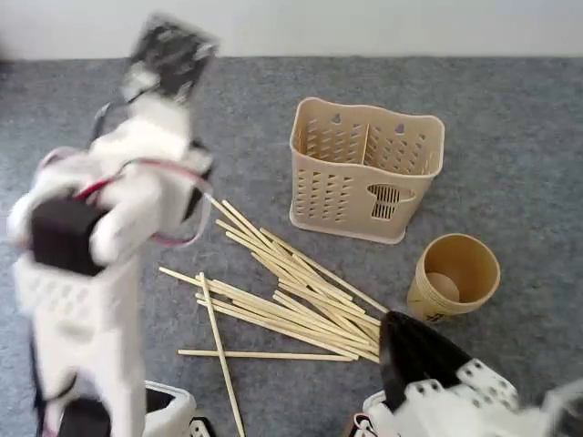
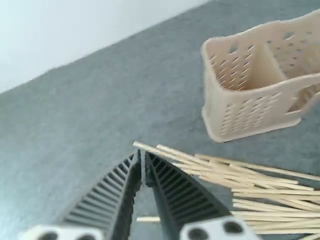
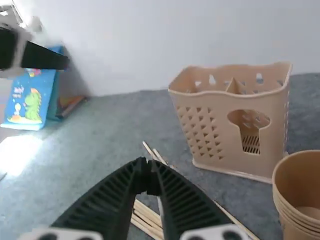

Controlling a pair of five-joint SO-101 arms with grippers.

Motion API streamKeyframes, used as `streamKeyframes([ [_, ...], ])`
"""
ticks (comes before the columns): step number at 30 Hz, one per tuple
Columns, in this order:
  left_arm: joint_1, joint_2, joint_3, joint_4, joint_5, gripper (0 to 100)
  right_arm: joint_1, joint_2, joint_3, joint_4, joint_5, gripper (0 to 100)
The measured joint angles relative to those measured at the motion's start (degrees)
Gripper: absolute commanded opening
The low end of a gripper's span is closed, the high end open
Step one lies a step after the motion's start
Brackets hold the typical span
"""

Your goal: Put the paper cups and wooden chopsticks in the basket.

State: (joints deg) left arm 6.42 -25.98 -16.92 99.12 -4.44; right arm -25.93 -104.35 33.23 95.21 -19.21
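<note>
Around the job you have a grey surface, a white wall and a blue book.

From overhead, you see a grey, carpet-like surface [image 1: 510,109] spread across the whole view. A plain white wall [image 1: 364,23] closes it off along the 12 o'clock edge. In the right wrist view, a blue book [image 3: 31,97] with a green cartoon dinosaur on its cover stands upright at the foot of that wall. Just beside it, a few thin flat things [image 3: 70,104] with orange and red edges lie on the surface; you cannot tell what they are. A bright patch of light [image 3: 20,150] falls on the surface near the book.
</note>
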Motion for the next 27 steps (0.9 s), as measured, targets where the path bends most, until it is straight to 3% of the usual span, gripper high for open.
streamKeyframes([
  [12,-10.29,-25.49,39.91,-15.03,-3.25,1,0.0,0.0,6.86,0.0,5.98,1.5],
  [18,-14.77,-31.74,53.71,-20.84,-3.87,1,0.18,0.0,8.53,0.0,7.38,9.9],
  [27,-15.91,-42.2,68.04,-22.07,-3.87,1,12.04,13.63,8.53,0.0,7.47,10.5],
])
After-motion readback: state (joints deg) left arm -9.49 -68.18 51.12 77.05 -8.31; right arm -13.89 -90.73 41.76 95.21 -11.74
